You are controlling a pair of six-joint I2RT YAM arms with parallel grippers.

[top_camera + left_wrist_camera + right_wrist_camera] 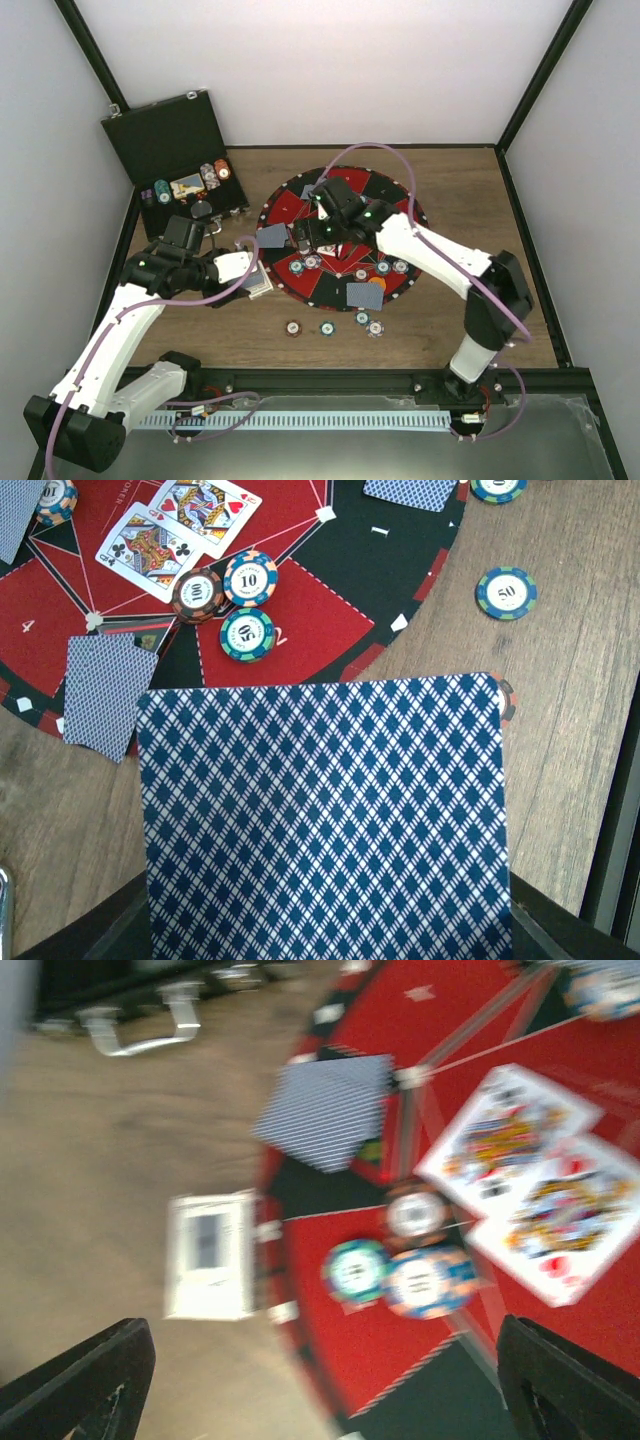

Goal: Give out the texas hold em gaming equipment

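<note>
A deck of blue-backed cards (320, 810) sits clamped in my left gripper (252, 274), off the lower-left edge of the mat (320, 620). I'd keep it flat and hold it still while my right gripper comes to take a card from it. My right gripper (320, 1335) hovers over the centre chips (395, 1265) with its fingers apart and nothing between them.

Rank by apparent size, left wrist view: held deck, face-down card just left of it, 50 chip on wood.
1. held deck (nearness inflates it)
2. face-down card
3. 50 chip
</note>
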